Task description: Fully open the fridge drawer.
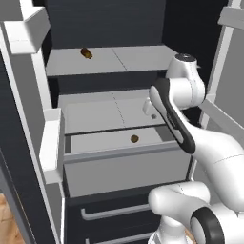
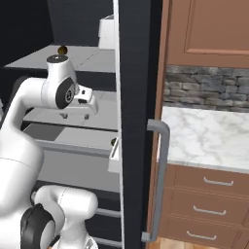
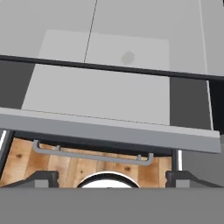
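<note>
From my remote seat, nearest me is a dark drawer with a bar handle (image 1: 112, 211). Above it the fridge drawer (image 1: 126, 169) stands partly pulled out, a small brown item (image 1: 135, 138) inside at 2 o'clock. My gripper (image 3: 109, 176) hovers over the drawer, jaws spread wide, holding nothing. Farther back, the shelf plates (image 1: 109, 59). I judge more pulling remains.

Both base views look forward and down into the open fridge, sharing the fridge drawer (image 1: 124, 164). The hand view looks straight down, close over that drawer's front lip.
</note>
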Tool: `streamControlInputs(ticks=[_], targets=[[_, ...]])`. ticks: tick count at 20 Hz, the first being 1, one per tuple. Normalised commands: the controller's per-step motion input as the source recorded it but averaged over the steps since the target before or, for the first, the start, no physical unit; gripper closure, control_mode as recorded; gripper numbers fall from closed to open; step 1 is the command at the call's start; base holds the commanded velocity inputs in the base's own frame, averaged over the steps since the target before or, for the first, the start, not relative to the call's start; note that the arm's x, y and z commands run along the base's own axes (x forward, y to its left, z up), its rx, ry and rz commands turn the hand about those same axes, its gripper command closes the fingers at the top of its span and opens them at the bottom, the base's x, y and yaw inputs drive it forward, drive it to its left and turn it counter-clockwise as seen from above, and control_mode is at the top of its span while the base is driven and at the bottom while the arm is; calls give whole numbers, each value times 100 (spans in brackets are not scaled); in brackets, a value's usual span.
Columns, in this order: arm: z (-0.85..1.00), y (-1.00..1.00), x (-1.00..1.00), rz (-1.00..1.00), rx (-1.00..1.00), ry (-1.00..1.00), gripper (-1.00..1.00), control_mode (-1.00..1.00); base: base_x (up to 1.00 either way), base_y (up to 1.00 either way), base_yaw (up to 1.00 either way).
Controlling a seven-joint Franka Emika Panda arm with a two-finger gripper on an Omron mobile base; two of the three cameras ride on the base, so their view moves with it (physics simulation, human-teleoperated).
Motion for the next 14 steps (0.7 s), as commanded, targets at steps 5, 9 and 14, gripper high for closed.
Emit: streamControlInputs(ticks=[5,9,14], targets=[[0,0,0,0,0,0,-100,100,-18,25,0],[0,0,0,0,0,0,-100,100,-25,29,0],[0,0,0,0,0,0,-100,100,-27,43,0]])
